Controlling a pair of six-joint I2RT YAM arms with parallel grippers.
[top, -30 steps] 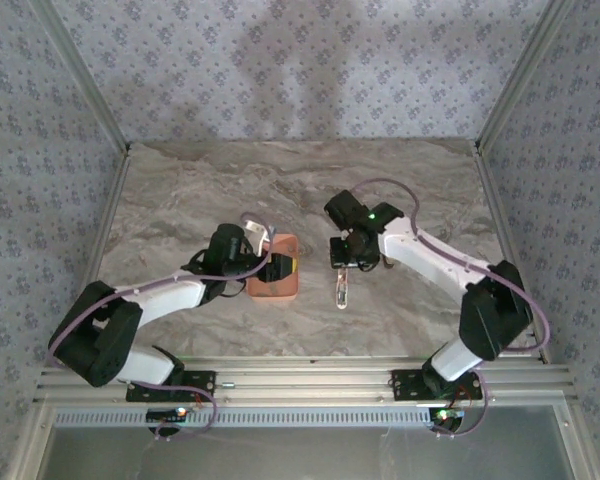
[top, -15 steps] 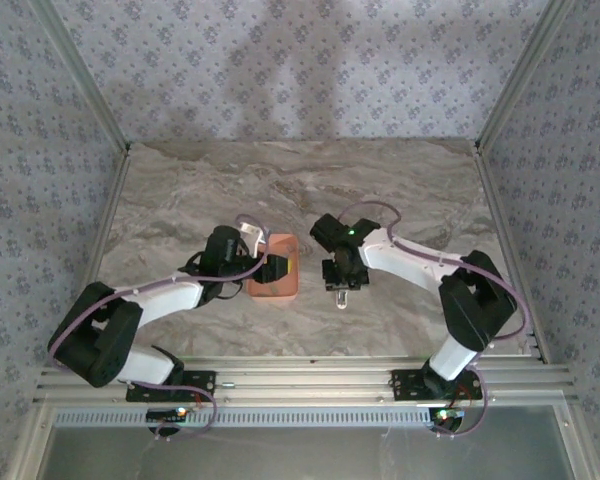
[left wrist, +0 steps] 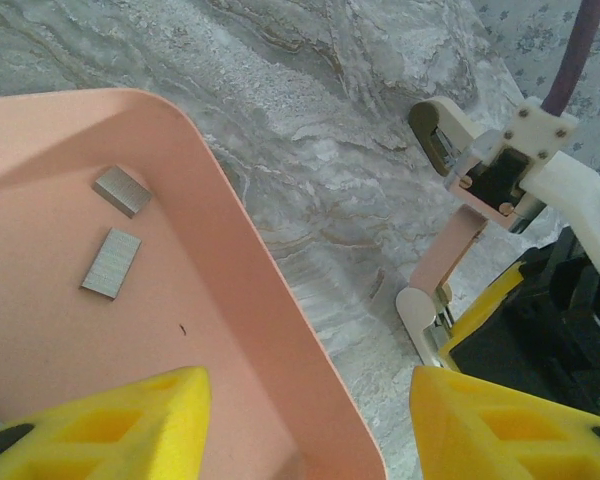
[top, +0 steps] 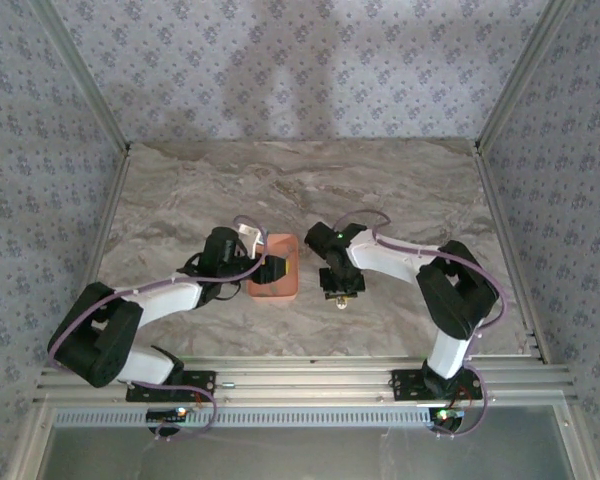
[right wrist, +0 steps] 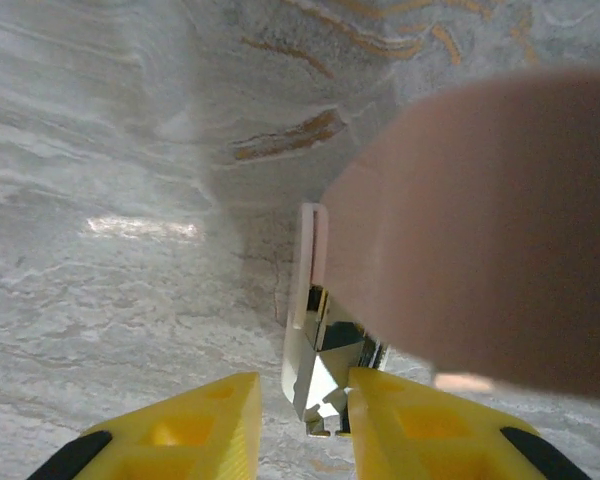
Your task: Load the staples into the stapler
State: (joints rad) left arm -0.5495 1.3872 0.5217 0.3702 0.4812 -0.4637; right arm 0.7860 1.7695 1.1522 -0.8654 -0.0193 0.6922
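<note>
Three small dull-grey staples (left wrist: 122,190) (left wrist: 111,262) lie in the salmon-pink tray (left wrist: 235,270) (top: 276,293). My left gripper (left wrist: 308,405) (top: 276,268) hovers open over the tray's right rim, holding nothing. Right of the tray the stapler (left wrist: 450,250) (top: 340,298) sits with its pink lid (right wrist: 480,230) swung open and its metal channel (right wrist: 325,375) showing. My right gripper (right wrist: 302,400) (top: 341,284) is down over it, one finger on each side. The right finger (right wrist: 430,430) touches the stapler; a sliver of table shows beside the left finger (right wrist: 180,435).
The marble tabletop (top: 180,190) runs to patterned walls at the back and sides. A metal rail (top: 300,375) lines the near edge. The two grippers are close together, with the tray's right rim between them.
The right arm has folded inward and its gripper has come down over the stapler, which stayed in place. The left gripper has barely shifted over the tray.
</note>
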